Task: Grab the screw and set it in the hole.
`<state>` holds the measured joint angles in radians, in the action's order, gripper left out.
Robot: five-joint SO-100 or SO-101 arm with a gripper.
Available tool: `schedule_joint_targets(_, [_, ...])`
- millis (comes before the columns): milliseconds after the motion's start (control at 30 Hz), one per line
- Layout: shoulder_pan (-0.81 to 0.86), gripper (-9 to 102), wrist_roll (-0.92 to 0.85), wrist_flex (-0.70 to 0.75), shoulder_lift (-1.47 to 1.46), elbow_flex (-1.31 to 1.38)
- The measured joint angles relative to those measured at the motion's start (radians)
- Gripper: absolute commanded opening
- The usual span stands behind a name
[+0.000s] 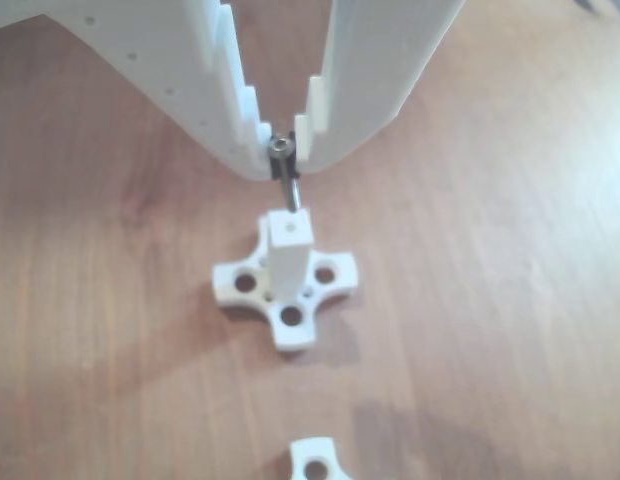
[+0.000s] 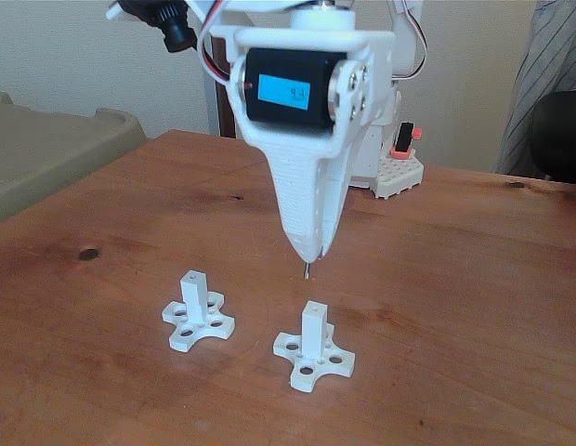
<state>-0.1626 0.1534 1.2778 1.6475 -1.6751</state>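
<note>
My white gripper (image 1: 282, 160) is shut on the screw (image 1: 286, 178), a thin silver one held by its head with the shaft pointing down. In the fixed view the gripper (image 2: 309, 251) hangs point down over the wooden table, and the screw's tip (image 2: 307, 271) sticks out below it. Under it stands a square white post (image 1: 290, 255) on a cross-shaped base (image 2: 314, 358). The hole (image 1: 289, 227) in the post's top face is open. The screw's tip hovers a little above the post (image 2: 313, 321), apart from it and slightly to the left in the fixed view.
A second white cross base with a post (image 2: 195, 316) stands to the left in the fixed view; one of its arms (image 1: 315, 462) shows at the other view's bottom edge. A white block with a red part (image 2: 397, 172) sits at the back. A striped curtain (image 2: 548, 84) is far right.
</note>
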Motion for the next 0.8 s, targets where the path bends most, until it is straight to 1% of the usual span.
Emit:
schedule_joint_targets(433, [-0.018,-4,0.000,-0.025,0.000,-0.017])
schedule_joint_targets(800, [-0.018,-4,0.000,-0.025,-0.063,-0.017])
